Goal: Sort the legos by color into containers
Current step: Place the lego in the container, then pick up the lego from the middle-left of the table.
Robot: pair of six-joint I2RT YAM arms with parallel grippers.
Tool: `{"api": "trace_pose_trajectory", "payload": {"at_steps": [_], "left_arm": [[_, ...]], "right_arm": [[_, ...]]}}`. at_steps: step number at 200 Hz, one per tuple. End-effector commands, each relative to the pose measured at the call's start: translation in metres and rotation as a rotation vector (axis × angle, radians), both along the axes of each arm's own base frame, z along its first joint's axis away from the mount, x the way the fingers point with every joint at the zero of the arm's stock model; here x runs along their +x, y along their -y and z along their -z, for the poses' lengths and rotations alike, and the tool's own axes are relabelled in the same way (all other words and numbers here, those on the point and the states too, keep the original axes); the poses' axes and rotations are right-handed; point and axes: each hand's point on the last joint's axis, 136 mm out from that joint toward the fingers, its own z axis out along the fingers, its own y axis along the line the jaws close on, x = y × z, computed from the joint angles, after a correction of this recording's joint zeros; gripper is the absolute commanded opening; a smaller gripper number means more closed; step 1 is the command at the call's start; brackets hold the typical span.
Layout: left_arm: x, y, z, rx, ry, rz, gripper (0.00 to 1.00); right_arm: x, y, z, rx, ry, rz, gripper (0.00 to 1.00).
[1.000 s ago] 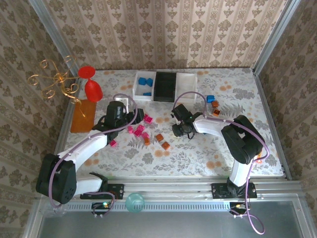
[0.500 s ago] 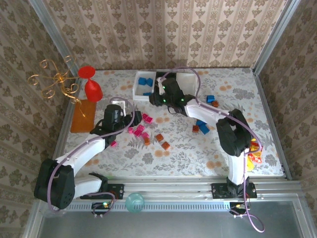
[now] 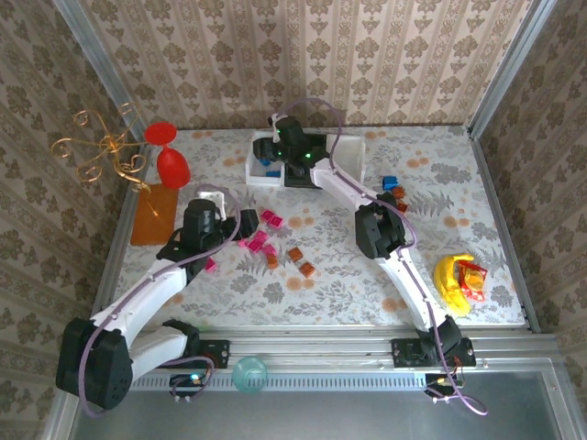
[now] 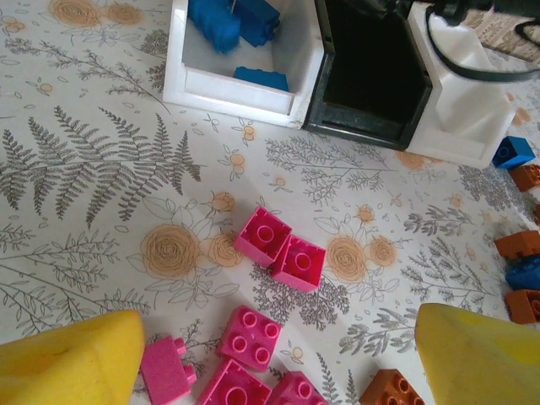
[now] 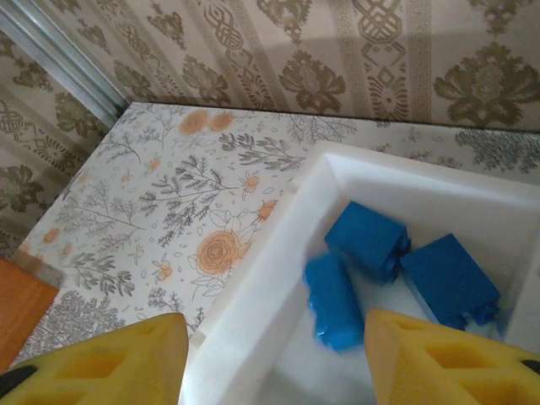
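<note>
Right gripper [image 5: 274, 363] hangs with jaws spread and empty over the left white bin [image 5: 253, 329]. Three blue legos [image 5: 367, 240] lie in it, one partly behind a yellow pad [image 5: 439, 363], and a fourth is dropping in. Left gripper [image 4: 278, 363], likewise parted and holding nothing, hovers above six pink legos [image 4: 263, 236], the lowest cropped. The black bin [image 4: 371, 76] and second white bin [image 4: 464, 110] stand alongside.

Left arm [image 3: 147, 286] and right arm [image 3: 408, 275] are showing white links, black joints and black bases. Lilac cables [image 3: 312, 99] are running along each. Fingers [image 4: 67, 363] are wearing yellow pads.
</note>
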Motion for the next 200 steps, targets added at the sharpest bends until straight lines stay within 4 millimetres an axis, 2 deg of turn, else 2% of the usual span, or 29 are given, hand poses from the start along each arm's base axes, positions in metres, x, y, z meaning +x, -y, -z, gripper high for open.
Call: {"api": "trace_pose_trajectory", "payload": {"at_steps": [1,18,20,28,33,35,45,46,48,60,66,91,121,127,140,162,200], "left_arm": [[-0.012,-0.006,0.012,0.019,-0.028,0.007,0.86],[-0.017,-0.008,0.017,0.026,-0.042,0.009,0.87],[-0.017,-0.008,0.017,0.028,-0.043,0.009,0.87],[-0.02,-0.01,0.022,0.042,-0.06,0.007,0.86],[-0.021,-0.012,0.026,0.055,-0.075,0.005,0.86],[-0.022,-0.013,0.028,0.061,-0.083,0.003,0.86],[-0.025,-0.017,0.038,0.092,-0.122,-0.006,0.85],[-0.025,-0.017,0.039,0.095,-0.127,-0.008,0.85],[-0.025,-0.018,0.04,0.1,-0.134,-0.008,0.85],[-0.025,-0.019,0.051,0.133,-0.176,-0.007,0.83],[-0.023,-0.019,0.058,0.149,-0.204,-0.012,0.82],[-0.007,-0.014,0.076,0.191,-0.287,-0.015,0.75],[0.013,-0.021,0.097,0.269,-0.335,-0.079,0.66],[0.015,-0.022,0.101,0.28,-0.343,-0.088,0.64],[0.019,-0.023,0.108,0.295,-0.361,-0.094,0.61],[0.02,-0.024,0.12,0.324,-0.387,-0.093,0.55],[0.019,-0.016,0.129,0.298,-0.4,-0.075,0.44]], "right_arm": [[-0.017,0.01,-0.061,-0.011,0.039,-0.023,0.65],[-0.045,0.021,-0.083,-0.042,0.041,-0.075,0.7],[-0.049,0.022,-0.081,-0.05,0.036,-0.082,0.7],[-0.068,0.031,-0.094,-0.062,0.049,-0.102,0.72],[-0.081,0.038,-0.092,-0.076,0.044,-0.113,0.73],[-0.086,0.041,-0.097,-0.076,0.053,-0.116,0.73],[-0.114,0.058,-0.089,-0.1,0.044,-0.126,0.75],[-0.115,0.059,-0.082,-0.106,0.037,-0.127,0.75],[-0.119,0.062,-0.087,-0.105,0.049,-0.125,0.75],[-0.149,0.087,-0.074,-0.132,0.036,-0.108,0.78],[-0.164,0.099,-0.076,-0.134,0.045,-0.097,0.79],[-0.209,0.14,-0.058,-0.157,0.016,-0.039,0.81],[-0.242,0.164,-0.041,-0.165,-0.032,-0.022,0.82],[-0.249,0.168,-0.048,-0.156,-0.018,-0.021,0.82],[-0.259,0.175,-0.044,-0.163,-0.026,-0.018,0.83],[-0.272,0.185,-0.038,-0.173,-0.031,-0.01,0.83],[-0.286,0.195,-0.034,-0.165,-0.035,0.001,0.84]]}}
